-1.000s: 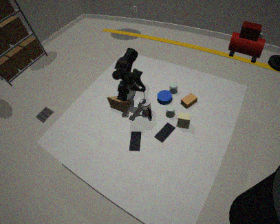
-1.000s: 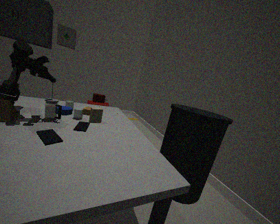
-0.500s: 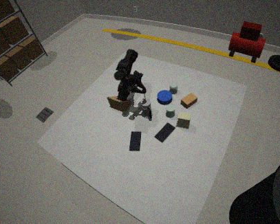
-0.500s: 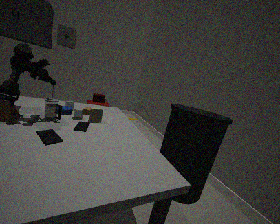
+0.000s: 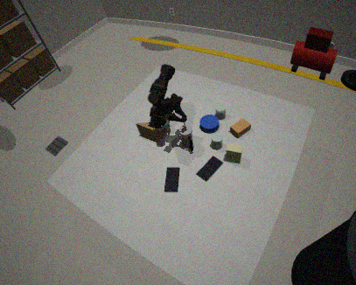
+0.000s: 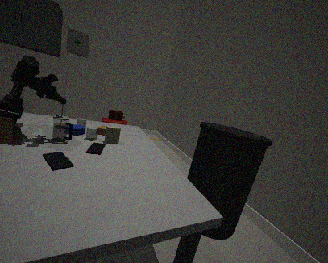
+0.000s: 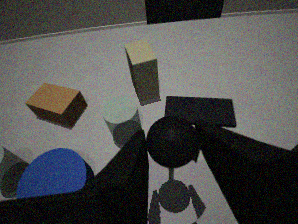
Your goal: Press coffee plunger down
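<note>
Wrist view shows the gripper (image 7: 172,145) with its jaws pinching the round black plunger knob (image 7: 173,141), one dark finger (image 7: 125,175) on each side. Below it the rod runs down to the press lid (image 7: 174,196), so the plunger looks raised. The grasp seems made and the push already begun. Next should come the rest of the straight vertical press along the rod, with no sideways load that could tip or slide the coffee press (image 6: 60,128), then spreading the jaws. Beyond the knob lie a black card (image 7: 201,111), a pale cylinder (image 7: 121,118), an orange block (image 7: 55,102) and a tall cream block (image 7: 143,71) on the surface (image 7: 260,65).
</note>
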Robot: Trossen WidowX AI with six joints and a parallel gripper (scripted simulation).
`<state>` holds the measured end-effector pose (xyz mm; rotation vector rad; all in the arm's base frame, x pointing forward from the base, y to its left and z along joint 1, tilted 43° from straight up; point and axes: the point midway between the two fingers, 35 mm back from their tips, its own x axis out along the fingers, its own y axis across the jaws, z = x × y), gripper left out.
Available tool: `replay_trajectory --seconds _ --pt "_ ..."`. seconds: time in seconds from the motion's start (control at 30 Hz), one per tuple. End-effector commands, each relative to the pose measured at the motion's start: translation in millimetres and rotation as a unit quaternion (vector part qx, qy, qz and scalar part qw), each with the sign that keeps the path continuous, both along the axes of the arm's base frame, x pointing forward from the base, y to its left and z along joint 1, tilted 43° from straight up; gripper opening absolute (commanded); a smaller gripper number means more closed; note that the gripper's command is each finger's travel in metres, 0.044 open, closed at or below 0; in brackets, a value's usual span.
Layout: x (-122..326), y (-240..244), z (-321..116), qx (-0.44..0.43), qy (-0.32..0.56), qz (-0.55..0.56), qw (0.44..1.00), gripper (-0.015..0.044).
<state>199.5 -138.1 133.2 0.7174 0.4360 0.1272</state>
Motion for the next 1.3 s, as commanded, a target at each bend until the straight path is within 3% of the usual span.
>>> replay_trajectory --seconds 0.0,1.27 --pt "0 11 -14 0.008 0.015 0.006 1.000 0.0126" --pt "13 38 -44 0.010 0.010 0.005 1.000 0.0126"
